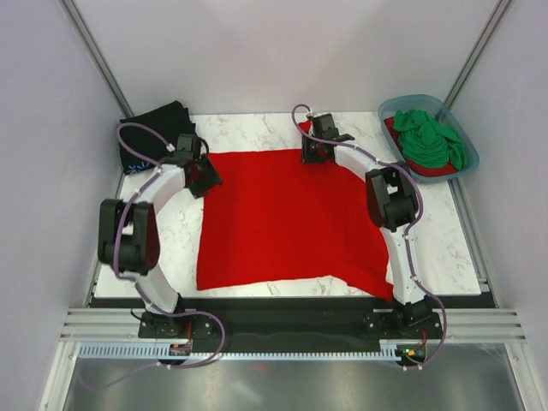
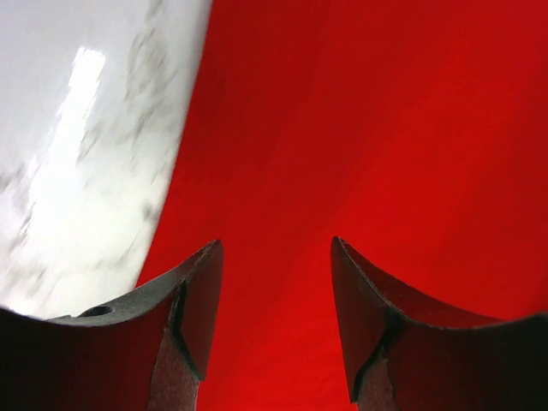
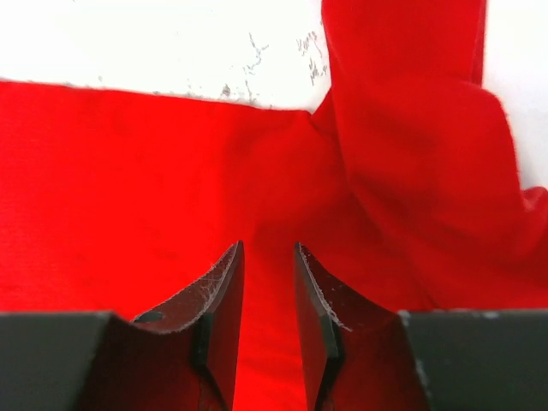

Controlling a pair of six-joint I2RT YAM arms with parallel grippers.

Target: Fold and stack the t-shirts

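**Bench inspection: one red shirt laid out, both grippers at its far edge**

1. White marble-patterned table. It carries all the items below.

2. Bright red cloth t-shirt. It is spread flat over the middle of the bench, reaching from near the far edge almost to the near edge. Its near right corner lies against the right arm's base. At its far right corner a sleeve lies bunched and creased.

3. Blue-grey plastic tub. It stands at the far right corner of the bench, well apart from the spread shirt.

4. Green cloth t-shirt. It is crumpled inside the tub, on top of a second red t-shirt of which only an edge shows.

5. Black cloth t-shirt. It is bundled at the far left corner.

6. Left gripper. It is at the spread shirt's far left corner, just inside the left edge, jaws wide apart, with nothing between them.

7. Right gripper. It is at the far edge beside the bunched sleeve, jaws at a narrow gap. Whether the tips touch the cloth cannot be told.
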